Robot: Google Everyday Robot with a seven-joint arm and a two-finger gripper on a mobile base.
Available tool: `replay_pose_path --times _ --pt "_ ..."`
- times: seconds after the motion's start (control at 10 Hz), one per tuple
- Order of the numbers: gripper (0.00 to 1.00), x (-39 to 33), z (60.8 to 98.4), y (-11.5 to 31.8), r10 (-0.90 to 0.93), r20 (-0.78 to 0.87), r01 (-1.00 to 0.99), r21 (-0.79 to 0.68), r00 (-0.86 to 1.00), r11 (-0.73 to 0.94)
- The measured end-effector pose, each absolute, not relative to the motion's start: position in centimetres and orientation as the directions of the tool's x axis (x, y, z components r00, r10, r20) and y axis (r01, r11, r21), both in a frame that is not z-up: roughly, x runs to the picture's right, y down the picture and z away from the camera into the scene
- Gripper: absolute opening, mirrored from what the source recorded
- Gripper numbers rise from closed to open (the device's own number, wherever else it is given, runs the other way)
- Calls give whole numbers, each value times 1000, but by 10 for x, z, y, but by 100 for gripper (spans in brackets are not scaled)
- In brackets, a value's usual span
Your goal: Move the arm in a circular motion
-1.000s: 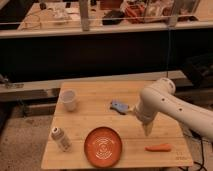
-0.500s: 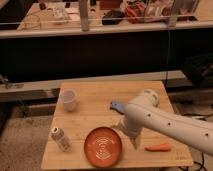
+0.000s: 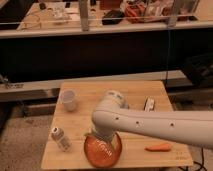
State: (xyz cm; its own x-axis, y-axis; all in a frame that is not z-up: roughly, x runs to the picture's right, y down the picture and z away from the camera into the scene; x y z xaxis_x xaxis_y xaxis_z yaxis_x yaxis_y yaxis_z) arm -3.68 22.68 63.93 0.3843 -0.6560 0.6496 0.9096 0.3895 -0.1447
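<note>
The cream-white arm (image 3: pixel 150 122) reaches in from the right edge across the wooden table (image 3: pixel 135 90). Its rounded joint (image 3: pixel 112 104) sits over the table's middle, with small dark dots along the tube. From that joint the last segment points down and forward. The gripper (image 3: pixel 100 136) hangs at its tip, just over the back rim of the orange plate (image 3: pixel 102 150). The arm hides part of the plate.
A white cup (image 3: pixel 69 100) stands at the back left. A small pale bottle (image 3: pixel 60 138) lies at the front left. An orange carrot (image 3: pixel 159 147) lies at the front right. A small grey-white object (image 3: pixel 149 104) lies at the back right. Behind the table runs a pale rail and dark bench.
The arm has swung left across the table, from over the right side to the middle. The gripper now hangs over the orange plate. The small blue object is now hidden behind the arm.
</note>
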Motion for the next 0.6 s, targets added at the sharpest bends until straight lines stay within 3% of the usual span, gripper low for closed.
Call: replay_pose_path --times 0.6 --pt "80 -38 730 119 -631 658 896 -163 411 413"
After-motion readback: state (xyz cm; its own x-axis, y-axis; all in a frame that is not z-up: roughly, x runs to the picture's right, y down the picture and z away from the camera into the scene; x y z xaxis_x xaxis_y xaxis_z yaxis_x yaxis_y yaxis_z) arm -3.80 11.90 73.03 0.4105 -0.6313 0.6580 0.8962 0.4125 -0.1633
